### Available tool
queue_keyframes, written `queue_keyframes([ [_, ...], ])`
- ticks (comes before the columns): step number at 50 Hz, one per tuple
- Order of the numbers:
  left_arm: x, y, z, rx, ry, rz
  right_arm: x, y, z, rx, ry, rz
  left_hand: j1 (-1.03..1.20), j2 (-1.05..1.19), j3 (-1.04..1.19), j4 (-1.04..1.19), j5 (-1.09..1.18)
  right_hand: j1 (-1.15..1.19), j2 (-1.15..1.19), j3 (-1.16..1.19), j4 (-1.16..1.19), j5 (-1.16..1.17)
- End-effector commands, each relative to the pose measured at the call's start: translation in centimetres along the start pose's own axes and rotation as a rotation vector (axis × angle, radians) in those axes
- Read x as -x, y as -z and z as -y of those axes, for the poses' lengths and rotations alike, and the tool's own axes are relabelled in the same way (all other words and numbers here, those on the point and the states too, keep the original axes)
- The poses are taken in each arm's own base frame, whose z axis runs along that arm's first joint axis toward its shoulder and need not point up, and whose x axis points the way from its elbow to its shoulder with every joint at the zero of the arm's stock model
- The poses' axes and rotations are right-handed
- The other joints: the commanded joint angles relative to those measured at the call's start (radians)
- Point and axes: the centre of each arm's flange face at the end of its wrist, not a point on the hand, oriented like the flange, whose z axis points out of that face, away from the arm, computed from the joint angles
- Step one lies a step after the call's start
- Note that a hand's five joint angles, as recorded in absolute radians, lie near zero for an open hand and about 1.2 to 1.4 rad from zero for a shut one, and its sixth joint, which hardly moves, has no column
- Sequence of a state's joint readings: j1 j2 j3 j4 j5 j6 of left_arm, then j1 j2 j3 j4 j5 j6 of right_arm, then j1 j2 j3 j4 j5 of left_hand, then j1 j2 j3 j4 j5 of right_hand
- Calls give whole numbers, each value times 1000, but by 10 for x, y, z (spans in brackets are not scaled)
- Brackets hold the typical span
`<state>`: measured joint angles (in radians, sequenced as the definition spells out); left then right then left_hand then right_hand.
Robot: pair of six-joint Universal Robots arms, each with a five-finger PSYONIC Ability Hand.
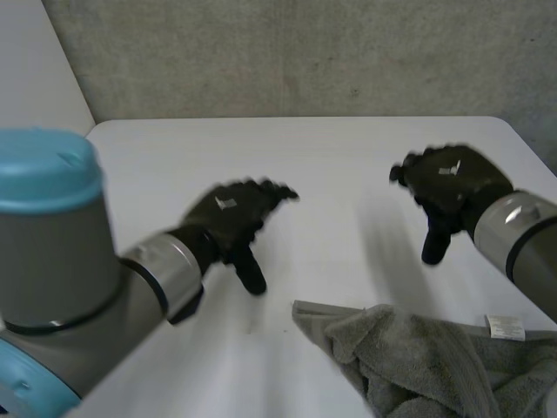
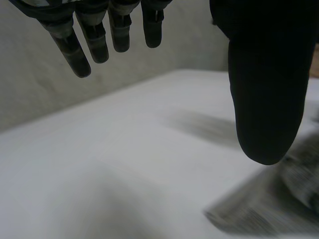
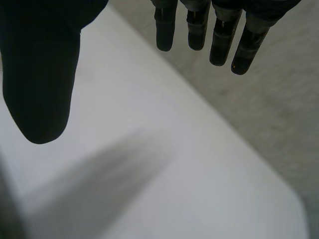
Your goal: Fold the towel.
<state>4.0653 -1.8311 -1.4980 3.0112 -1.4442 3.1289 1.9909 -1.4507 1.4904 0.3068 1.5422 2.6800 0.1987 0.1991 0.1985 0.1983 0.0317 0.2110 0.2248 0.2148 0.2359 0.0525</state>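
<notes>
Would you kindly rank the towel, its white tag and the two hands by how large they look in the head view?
1. The towel looks largest, though the view's edge cuts it off.
2. The left hand and the right hand look alike, so I would not rank them.
3. The white tag looks smallest.

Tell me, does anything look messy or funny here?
The grey towel lies bunched in a heap at the near edge of the table, not spread flat. The left hand and right hand are open, away from it.
</notes>
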Motion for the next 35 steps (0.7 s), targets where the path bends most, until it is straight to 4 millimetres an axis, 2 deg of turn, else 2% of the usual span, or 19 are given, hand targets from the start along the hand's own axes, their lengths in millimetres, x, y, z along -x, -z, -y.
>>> queue_keyframes([
  [1,-25,-8,-48,145,-5,-77,13,7,-30,155,-49,175,44,44,44,45,37,33,19,29,8,16],
  [3,-36,-12,-65,185,-8,-111,11,7,-38,186,-76,207,41,41,41,42,34,33,19,29,8,16],
  [5,-39,-16,-72,191,-5,-126,11,8,-50,221,-127,274,41,41,41,42,34,30,16,26,5,14],
  [9,-51,-27,-90,188,29,-190,15,8,-61,247,-160,324,44,44,44,45,37,30,16,26,5,14],
  [11,-55,-29,-95,191,52,-207,19,3,-75,303,-190,354,53,52,53,53,45,53,39,49,28,37],
  [17,-58,-37,-108,221,153,-214,19,4,-87,351,-212,351,220,219,220,220,212,258,244,254,233,242],
  [20,-65,-38,-110,224,171,-226,20,4,-89,360,-215,354,285,284,285,285,277,294,280,290,269,278],
  [21,-65,-38,-110,224,171,-226,20,4,-90,364,-217,354,285,284,285,285,277,375,361,371,350,359],
  [22,-66,-39,-109,217,175,-226,20,4,-91,366,-219,356,363,363,364,364,356,539,525,535,514,523],
  [23,-67,-41,-108,206,177,-224,20,4,-91,366,-219,356,492,492,492,492,484,540,527,537,515,524],
  [24,-67,-41,-108,206,177,-224,18,3,-91,363,-223,349,493,493,493,494,486,744,730,740,719,728],
  [25,-67,-42,-106,190,178,-224,15,1,-92,357,-226,337,697,696,697,697,689,955,941,951,930,939],
  [26,-67,-44,-104,169,177,-218,15,1,-92,357,-226,337,888,887,888,888,880,957,943,954,932,941],
  [27,-67,-44,-104,169,177,-218,13,0,-92,352,-226,329,890,889,890,890,882,1183,1169,1179,1158,1167],
  [28,-65,-46,-101,145,178,-204,13,0,-92,352,-226,329,1047,1046,1047,1047,1039,1185,1171,1181,1160,1169],
  [29,-65,-46,-101,145,178,-204,12,-2,-91,339,-219,321,1048,1048,1048,1049,1041,1185,1171,1181,1160,1169],
  [30,-64,-47,-99,123,182,-185,10,-4,-90,319,-209,311,1196,1196,1196,1196,1189,1185,1171,1181,1160,1169],
  [35,-59,-53,-87,44,174,-126,5,-11,-79,230,-111,278,1198,1197,1198,1198,1190,1185,1171,1181,1160,1169],
])
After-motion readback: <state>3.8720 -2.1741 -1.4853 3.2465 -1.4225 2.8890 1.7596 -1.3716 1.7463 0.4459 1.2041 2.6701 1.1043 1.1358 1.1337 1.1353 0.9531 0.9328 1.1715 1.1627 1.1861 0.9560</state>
